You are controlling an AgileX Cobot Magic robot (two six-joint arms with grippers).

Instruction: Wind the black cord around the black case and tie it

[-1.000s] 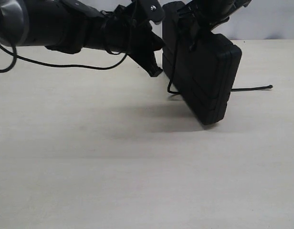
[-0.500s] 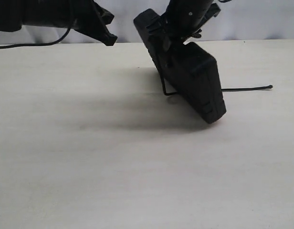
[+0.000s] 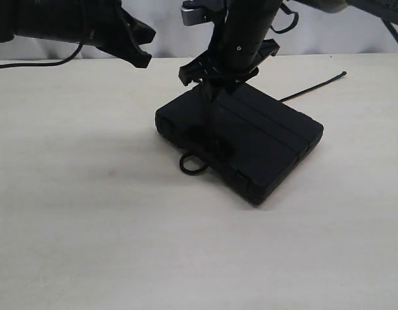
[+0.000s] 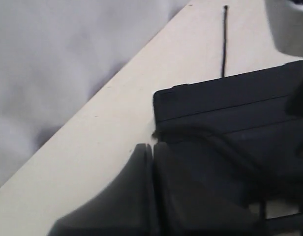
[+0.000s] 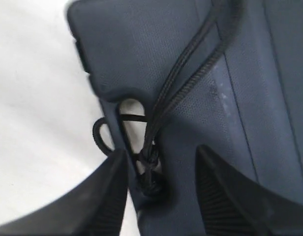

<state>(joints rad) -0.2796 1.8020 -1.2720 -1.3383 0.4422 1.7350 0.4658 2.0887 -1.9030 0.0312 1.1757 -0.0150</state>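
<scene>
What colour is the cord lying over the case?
Black, braided weave; the cord shows best in the right wrist view, against the dark case.

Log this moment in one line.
rectangular black case: flat on pale table; thin black cord: across case, knotted; right gripper: open above case; left gripper: shut, aside

The pale table (image 3: 89, 226) carries the black case (image 3: 270, 139), which lies flat on it directly beneath my right gripper (image 3: 215, 87) and off to one side of my left gripper (image 3: 139, 57), well apart from that one. The black cord (image 3: 313, 87) rests on the tabletop too. A small loop of it pokes out from the case edge just below my right gripper, and a long straight tail runs out from the case's far side, away from both my grippers, ending free on bare surface.
</scene>
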